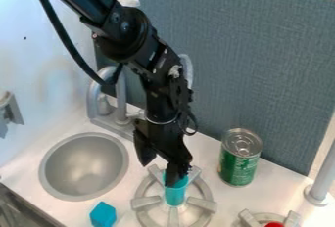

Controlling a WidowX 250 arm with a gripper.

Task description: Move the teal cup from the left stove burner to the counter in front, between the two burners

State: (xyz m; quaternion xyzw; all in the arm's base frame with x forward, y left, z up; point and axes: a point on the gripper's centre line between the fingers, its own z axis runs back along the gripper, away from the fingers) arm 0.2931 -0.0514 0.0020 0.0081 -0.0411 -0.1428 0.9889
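The black gripper (158,173) hangs over the left burner (145,202), its fingers apart. One fingertip overlaps the upper part of a turquoise cylindrical cup (175,194), which stands upright at the middle of the burner; whether that finger is inside the cup or in front of it I cannot tell. The other finger is to the left of the cup, away from it. A green can with a silver top (238,165) stands behind and to the right of the burner. A blue block (103,215) lies to the left of the burner.
A round grey sink (83,166) is on the left, with a grey faucet (95,96) behind it. At the bottom right, a second burner (250,218) has a red object (274,224) on it. A grey post (322,182) rises at the right, and a grey-blue panel (262,69) stands behind.
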